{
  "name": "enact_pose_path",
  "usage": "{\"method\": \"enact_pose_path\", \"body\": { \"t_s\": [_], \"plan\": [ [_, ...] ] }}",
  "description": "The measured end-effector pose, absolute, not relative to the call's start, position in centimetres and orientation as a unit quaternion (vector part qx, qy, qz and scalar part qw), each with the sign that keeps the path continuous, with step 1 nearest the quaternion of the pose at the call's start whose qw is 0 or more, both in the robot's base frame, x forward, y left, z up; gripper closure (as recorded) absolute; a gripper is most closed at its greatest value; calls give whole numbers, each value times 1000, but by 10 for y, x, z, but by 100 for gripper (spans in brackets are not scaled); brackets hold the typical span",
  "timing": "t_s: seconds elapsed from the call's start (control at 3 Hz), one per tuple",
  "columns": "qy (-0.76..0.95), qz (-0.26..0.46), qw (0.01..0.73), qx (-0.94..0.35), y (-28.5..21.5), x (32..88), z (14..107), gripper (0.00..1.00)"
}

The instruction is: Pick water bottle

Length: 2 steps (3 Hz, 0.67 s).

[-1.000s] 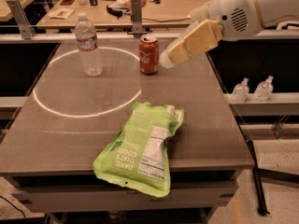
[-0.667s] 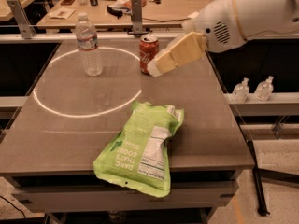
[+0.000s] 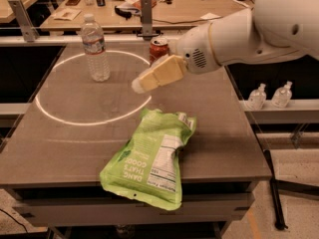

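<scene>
The water bottle [image 3: 95,48] stands upright at the back left of the grey table [image 3: 75,133], inside a white ring of light. It is clear and ribbed, with a white cap and a label band. My gripper [image 3: 140,83] hangs over the middle of the table, to the right of the bottle and apart from it, with its tan fingers pointing left toward it. It holds nothing. A red cola can [image 3: 159,48] stands behind the gripper and is partly hidden by it.
A green snack bag [image 3: 149,161] lies flat near the table's front edge. Two small squat clear bottles [image 3: 270,95] stand on a ledge to the right of the table. A cluttered desk [image 3: 149,4] lies behind a rail at the back.
My arm has swung left and down across the table. The gripper has gone from right of the cola can to in front of it, nearer the bottle. The bottle, can and bag have not moved.
</scene>
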<state>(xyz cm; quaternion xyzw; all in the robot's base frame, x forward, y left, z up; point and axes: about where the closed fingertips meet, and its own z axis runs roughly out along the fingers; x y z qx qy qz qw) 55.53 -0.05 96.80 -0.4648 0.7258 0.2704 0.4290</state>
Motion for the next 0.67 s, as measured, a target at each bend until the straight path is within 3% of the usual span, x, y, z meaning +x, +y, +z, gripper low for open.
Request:
{"method": "enact_pose_path", "body": {
  "t_s": [0.67],
  "plan": [
    [729, 267, 438, -454, 21, 604, 925, 0]
  ]
}}
